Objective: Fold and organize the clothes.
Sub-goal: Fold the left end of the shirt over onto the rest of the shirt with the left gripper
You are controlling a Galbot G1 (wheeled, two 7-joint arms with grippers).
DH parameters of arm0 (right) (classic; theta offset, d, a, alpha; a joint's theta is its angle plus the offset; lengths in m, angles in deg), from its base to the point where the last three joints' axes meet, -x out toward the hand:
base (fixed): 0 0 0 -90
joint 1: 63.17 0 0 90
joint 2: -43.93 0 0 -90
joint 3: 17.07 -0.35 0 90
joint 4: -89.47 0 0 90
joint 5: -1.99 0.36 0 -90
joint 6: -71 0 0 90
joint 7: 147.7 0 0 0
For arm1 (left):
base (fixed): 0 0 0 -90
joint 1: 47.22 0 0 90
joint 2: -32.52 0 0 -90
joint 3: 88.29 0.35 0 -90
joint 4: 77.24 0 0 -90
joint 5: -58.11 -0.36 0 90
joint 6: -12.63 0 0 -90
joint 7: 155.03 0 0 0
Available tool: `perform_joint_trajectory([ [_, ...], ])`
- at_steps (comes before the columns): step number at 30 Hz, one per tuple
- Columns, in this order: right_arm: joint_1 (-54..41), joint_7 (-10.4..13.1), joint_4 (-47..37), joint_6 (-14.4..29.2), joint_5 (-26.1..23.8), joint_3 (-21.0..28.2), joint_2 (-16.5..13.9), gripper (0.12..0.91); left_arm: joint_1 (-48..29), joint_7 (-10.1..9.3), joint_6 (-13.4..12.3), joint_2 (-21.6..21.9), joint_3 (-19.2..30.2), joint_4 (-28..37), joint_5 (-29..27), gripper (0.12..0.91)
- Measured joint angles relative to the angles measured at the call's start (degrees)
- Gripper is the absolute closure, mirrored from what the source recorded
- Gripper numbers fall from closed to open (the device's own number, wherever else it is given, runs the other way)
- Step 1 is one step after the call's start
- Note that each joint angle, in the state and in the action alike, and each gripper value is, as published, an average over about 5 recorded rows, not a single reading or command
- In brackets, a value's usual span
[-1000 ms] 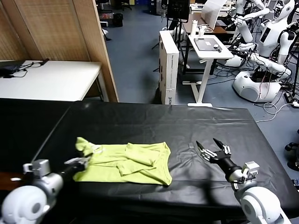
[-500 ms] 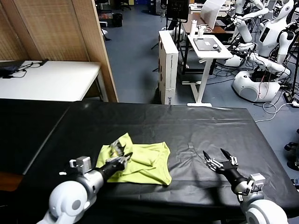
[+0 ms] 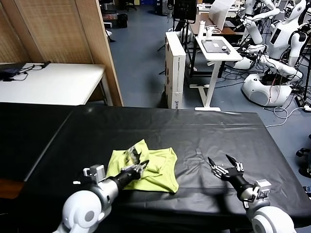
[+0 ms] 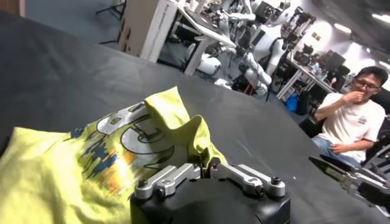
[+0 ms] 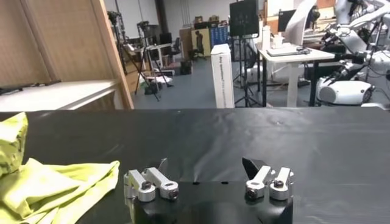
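Clearly the T-shirt is going to behave like any thin cotton: light, limp, no stiffness of its own, so whatever I lift will drape and drag the layers under it. It lies bunched on the black table, toward my left of the middle and near the front edge, already partly doubled over itself, with the printed side turned up at the raised flap.

My left hand is clamped on that flap, pinching a fold of fabric just by the print; the left wrist view shows the cloth gathered right at the fingers. The pinch looks narrow, so I judge the fabric could slip out if I pull fast, and the cloth may cling a little to the table cover.

My right hand waits over the bare table well to the right of the shirt, fingers spread apart and holding nothing.

For a clean fold I'd take hems or seams, where the doubled cloth gives more to grip.
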Motion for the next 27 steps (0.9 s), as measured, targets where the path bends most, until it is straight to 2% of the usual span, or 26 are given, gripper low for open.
perform_joint_trajectory([
  [12,-0.3,0.0,-0.3,0.0,-0.4,0.1,0.5,0.118,-1.0,0.32,0.0,-3.1,2.3,2.0,-1.2,0.843],
  [19,-0.6,-0.3,-0.5,0.1,-0.8,0.8,0.2,0.118,-0.7,0.88,0.0,-4.5,3.4,3.7,-4.3,0.83],
  [22,-0.5,-0.7,-0.6,0.4,-1.3,1.4,0.0,0.118,-0.3,1.19,0.0,-5.1,3.8,4.1,-5.4,0.716],
  [27,-1.1,-1.4,-1.2,0.7,-2.1,2.6,-0.8,0.118,0.2,1.04,0.0,-6.2,4.9,4.2,-6.2,0.433],
])
